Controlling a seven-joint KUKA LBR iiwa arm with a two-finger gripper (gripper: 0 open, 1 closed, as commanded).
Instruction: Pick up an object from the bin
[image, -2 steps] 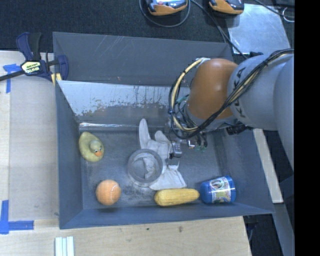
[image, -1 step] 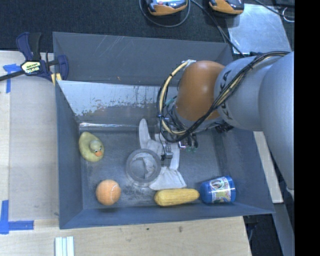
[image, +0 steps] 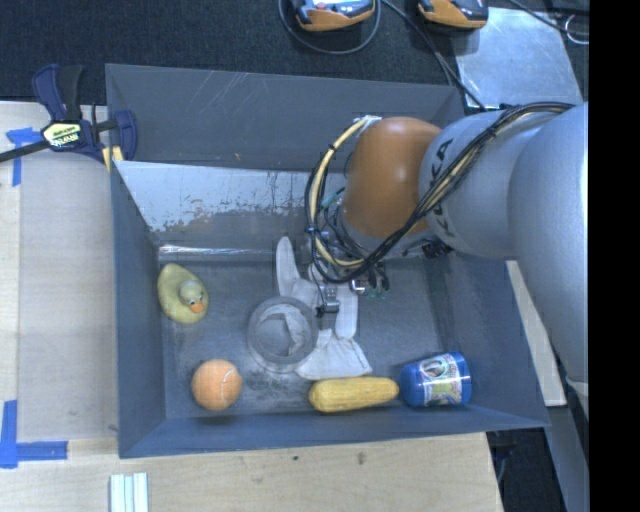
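Observation:
My gripper (image: 325, 300) hangs low in the middle of the bin, under the arm's orange cover. It is just over a crumpled white cloth (image: 343, 352) and at the right rim of a clear plastic cup (image: 279, 335) that lies beside the cloth. A yellow corn cob (image: 352, 394) lies in front of the cloth near the bin's front wall. I see nothing held in the gripper.
A yellow rubber duck (image: 182, 294) sits at the left, with an orange ball (image: 216, 385) at the front left. A blue can (image: 436, 381) lies on its side at the front right. The arm and its cables cover the right back of the bin.

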